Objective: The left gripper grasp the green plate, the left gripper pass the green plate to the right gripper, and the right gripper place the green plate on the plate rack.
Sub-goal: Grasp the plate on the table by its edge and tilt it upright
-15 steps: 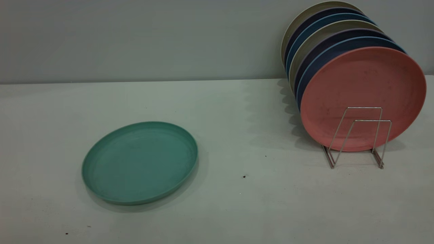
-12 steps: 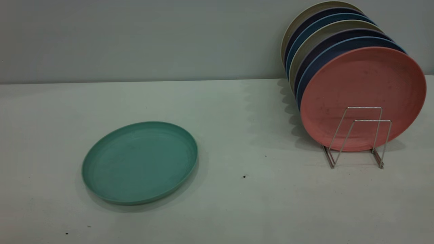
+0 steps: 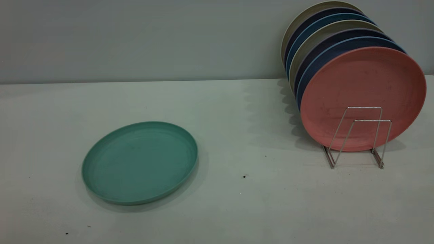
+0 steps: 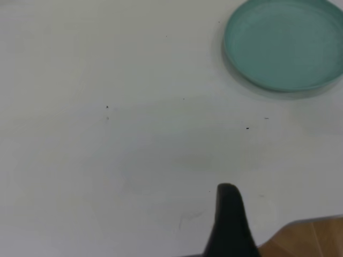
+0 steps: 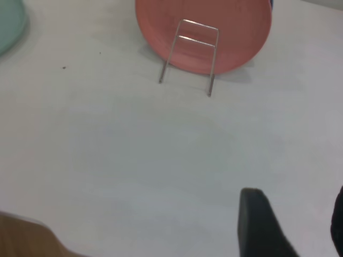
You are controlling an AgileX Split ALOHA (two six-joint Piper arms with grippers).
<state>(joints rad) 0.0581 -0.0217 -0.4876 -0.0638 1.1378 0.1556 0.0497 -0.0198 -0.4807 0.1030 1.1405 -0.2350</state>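
A: Left gripper [image 4: 231, 225]: only one dark finger shows in its wrist view, high over bare worktop [image 4: 134, 134] by the wooden edge. Holding nothing; it stands wide open.

B: Right gripper [image 5: 292, 222]?

A: One finger plain, a sliver of the other at the frame edge, a gap between them. Spread apart, empty. It also sits back near the worktop's edge. Neither arm shows in the exterior view.

B: Where is the green plate [image 3: 139, 162]?

A: Flat on the worktop, rim up, on the left side. Well ahead of the left gripper, off to one side of its line. The left arm looks nearer; the right wrist view catches just a corner of it.

B: Axis?

A: Round, so none. Any point on the rim would serve. I judge the near edge easiest to reach.

B: Room?

A: Open worktop all round the plate, nothing touching it. Only small dark specks [image 3: 244, 176] between it and the rack.

B: The plate rack [image 3: 357, 137]?

A: Far right, well apart from the plate. A salmon-pink plate [image 3: 362, 91] leans at the front with dark blue and pale ones stacked behind. Two wire loops stand free before the pink one; the slot between them appears vacant.
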